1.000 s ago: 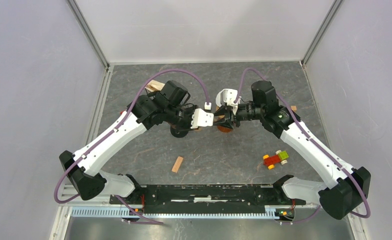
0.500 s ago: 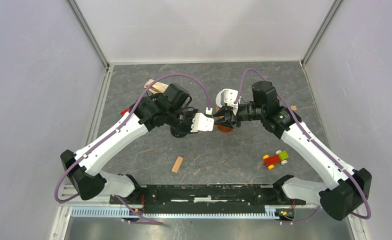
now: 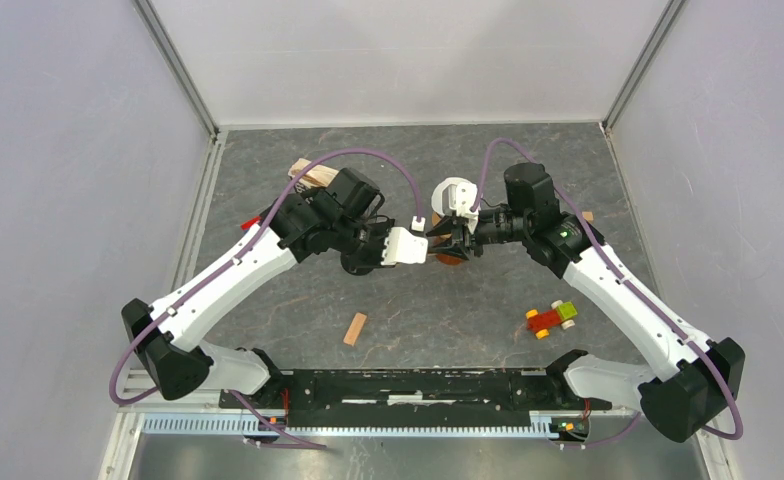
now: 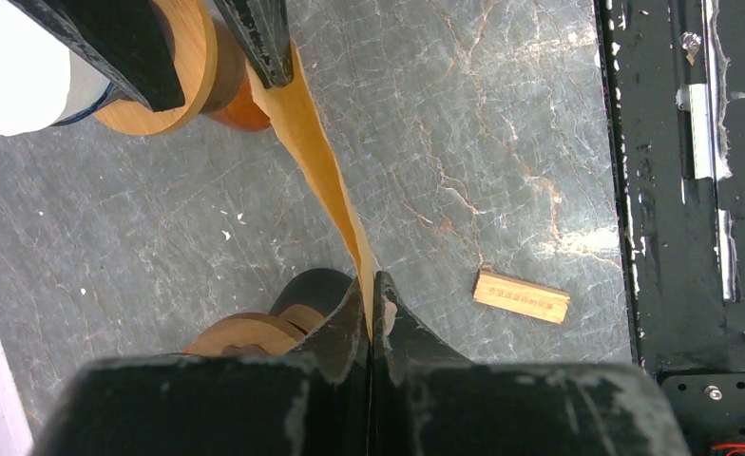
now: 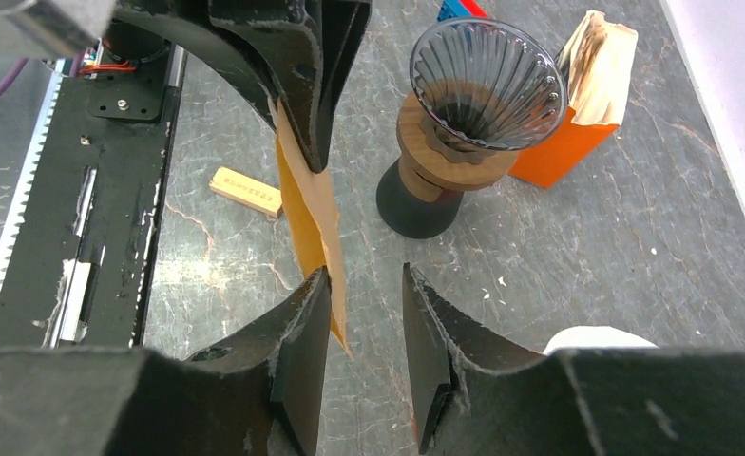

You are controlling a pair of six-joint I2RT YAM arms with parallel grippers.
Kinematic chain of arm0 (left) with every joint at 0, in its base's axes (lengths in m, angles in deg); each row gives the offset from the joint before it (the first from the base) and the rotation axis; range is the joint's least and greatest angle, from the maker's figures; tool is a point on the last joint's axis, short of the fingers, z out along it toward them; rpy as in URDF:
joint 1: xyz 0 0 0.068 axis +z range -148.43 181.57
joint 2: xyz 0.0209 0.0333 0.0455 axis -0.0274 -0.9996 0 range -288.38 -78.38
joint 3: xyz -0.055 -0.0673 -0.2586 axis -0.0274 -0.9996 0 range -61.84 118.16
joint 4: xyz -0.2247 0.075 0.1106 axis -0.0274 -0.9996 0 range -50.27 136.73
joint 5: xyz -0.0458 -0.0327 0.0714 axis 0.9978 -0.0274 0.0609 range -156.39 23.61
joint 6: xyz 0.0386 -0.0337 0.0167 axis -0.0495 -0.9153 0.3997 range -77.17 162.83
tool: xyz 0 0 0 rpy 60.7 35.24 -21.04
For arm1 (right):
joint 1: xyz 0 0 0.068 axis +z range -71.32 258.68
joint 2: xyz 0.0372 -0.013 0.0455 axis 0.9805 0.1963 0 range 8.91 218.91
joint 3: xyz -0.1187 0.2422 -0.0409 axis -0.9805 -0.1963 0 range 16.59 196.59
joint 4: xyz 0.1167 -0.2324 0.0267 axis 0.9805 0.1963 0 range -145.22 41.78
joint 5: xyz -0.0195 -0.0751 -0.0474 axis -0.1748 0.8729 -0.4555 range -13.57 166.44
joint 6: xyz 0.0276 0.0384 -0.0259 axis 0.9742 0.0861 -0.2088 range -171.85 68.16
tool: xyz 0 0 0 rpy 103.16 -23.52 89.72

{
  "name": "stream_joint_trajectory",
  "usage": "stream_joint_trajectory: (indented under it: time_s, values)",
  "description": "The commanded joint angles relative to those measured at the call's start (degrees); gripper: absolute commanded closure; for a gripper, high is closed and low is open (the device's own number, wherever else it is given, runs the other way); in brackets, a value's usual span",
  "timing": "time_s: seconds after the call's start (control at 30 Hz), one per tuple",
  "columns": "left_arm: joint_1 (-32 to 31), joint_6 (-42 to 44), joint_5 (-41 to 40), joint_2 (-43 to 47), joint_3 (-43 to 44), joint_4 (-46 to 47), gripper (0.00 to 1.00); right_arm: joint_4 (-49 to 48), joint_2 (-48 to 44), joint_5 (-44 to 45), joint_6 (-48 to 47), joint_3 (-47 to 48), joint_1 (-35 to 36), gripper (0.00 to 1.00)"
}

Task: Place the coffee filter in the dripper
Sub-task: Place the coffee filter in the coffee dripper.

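Coffee filter (image 4: 316,161): tan paper, folded flat, thin strip edge-on. Left gripper (image 4: 373,304) clamped tight on one end. Right gripper (image 5: 364,313) jaws apart, filter just brushing one finger.

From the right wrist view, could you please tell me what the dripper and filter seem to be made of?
Dripper: translucent ribbed cone, glossy, glass or plastic; grained collar looks wooden. Coffee filter: thin matte tan sheet, bowing, likely unbleached paper.
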Motion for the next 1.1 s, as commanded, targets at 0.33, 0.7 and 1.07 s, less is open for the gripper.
stream_joint_trajectory:
  time_s: [0.33,0.7,1.07]
  values:
    - [-0.34,-0.78,3.03,-1.17,3.86,3.83,0.98,-3.77,-0.27,-2.44,1.25,-1.3,0.83,0.64]
    - [-0.39,-1.65,2.58,-1.64,3.96,4.83,0.97,-7.1,0.04,-4.98,3.99,-2.67,0.99,0.8]
    - [-0.34,-6.36,-6.57,-0.37,4.53,10.47,0.3,-12.89,0.8,10.21,12.55,-3.05,-0.16,1.0]
